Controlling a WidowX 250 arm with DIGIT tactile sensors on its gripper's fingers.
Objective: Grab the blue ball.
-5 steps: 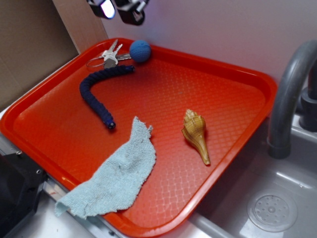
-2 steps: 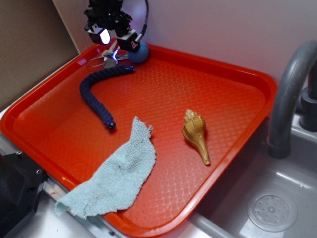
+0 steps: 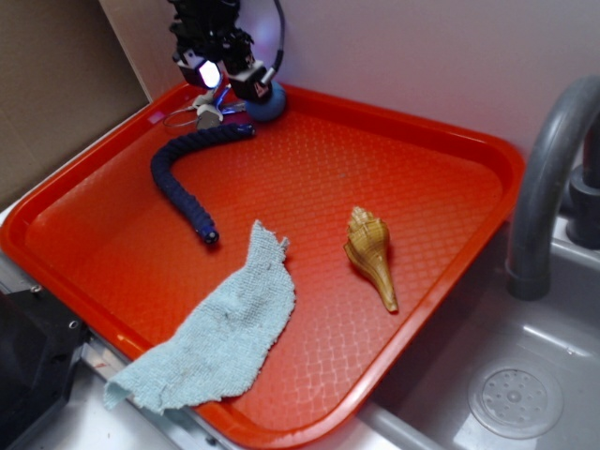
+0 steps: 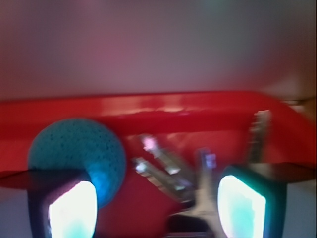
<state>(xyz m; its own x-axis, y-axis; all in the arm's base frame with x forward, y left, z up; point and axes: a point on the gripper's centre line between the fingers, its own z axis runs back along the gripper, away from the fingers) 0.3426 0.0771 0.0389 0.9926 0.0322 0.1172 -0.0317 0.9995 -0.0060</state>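
Observation:
The blue ball (image 3: pixel 271 108) sits in the far corner of the red tray (image 3: pixel 431 234), partly hidden behind my gripper in the exterior view. In the wrist view the ball (image 4: pixel 74 151) lies at the left, just beyond my left finger. My gripper (image 3: pixel 228 79) hangs open low over the tray's back edge, its lit pads (image 4: pixel 72 210) wide apart. Between the pads lie metal keys (image 4: pixel 168 168), not the ball. The ball is off to one side of the jaws, not between them.
A dark navy braided rope (image 3: pixel 183 178) curves in front of the keys (image 3: pixel 202 112). A pale blue-green cloth (image 3: pixel 220 337) hangs over the tray's near edge. A seashell (image 3: pixel 370 253) lies right of centre. A grey faucet (image 3: pixel 544 187) and sink (image 3: pixel 516 398) are at the right. A wall stands behind the tray.
My gripper has come down from above the tray to just over the keys and ball, and it now covers part of the ball in the exterior view. Nothing else moved.

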